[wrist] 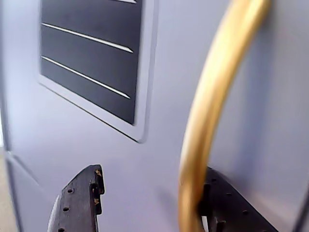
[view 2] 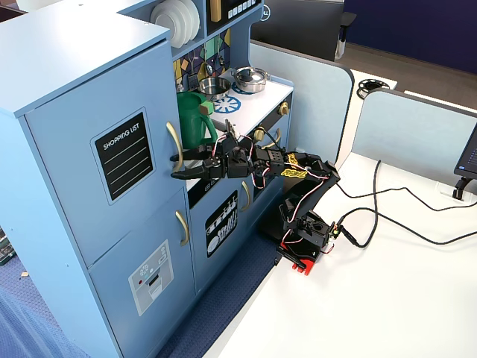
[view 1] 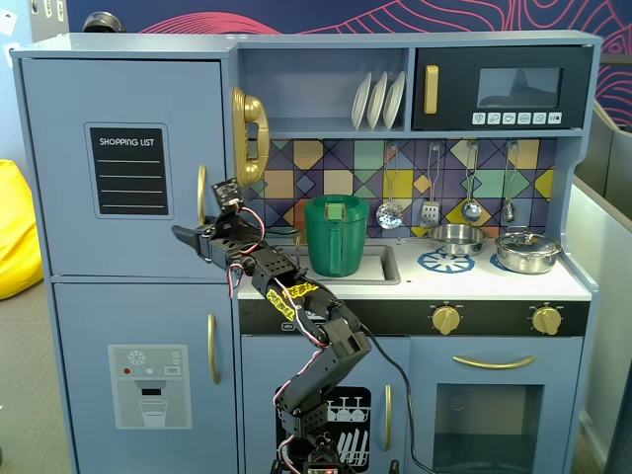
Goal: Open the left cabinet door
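Tool (wrist: 149, 203) astride left cabinet door (wrist: 159, 159) handle (wrist: 212, 96)

In the wrist view the gold bar handle (wrist: 207, 121) is cut off by the top and bottom edges, and it hides part of one finger (wrist: 227, 208) of the pincer (wrist: 147, 203); both fingers run off the bottom edge. The chalkboard panel (wrist: 91, 53) is cropped at the top, its lettering out of frame. In a fixed view the arm covers the lower end of the handle (view 1: 201, 194). In another fixed view the markings on the dispenser panel (view 2: 151, 277) are too small to read.
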`<action>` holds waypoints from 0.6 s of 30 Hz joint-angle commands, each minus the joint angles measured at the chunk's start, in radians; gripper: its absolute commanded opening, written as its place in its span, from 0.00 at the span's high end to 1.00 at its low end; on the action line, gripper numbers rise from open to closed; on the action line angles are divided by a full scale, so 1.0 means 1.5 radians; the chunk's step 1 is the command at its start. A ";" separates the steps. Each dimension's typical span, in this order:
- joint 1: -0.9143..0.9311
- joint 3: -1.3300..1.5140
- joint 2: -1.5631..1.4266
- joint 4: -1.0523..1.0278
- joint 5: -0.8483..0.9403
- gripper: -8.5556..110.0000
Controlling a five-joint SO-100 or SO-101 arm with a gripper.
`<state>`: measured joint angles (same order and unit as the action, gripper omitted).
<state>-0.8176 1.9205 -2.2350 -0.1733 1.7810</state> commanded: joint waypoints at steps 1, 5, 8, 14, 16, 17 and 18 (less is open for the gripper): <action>-0.069 -0.014 -0.017 0.032 0.063 0.80; -0.103 0.014 -0.038 0.050 0.117 0.81; -0.106 0.033 -0.065 0.047 0.137 0.81; -0.114 0.067 -0.136 0.036 0.173 0.81; -0.106 0.079 -0.161 0.032 0.183 0.81; -0.099 0.080 -0.174 0.025 0.183 0.81; -0.087 0.080 -0.186 0.015 0.182 0.81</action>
<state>-0.9679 2.0463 -2.4283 -0.1350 2.0387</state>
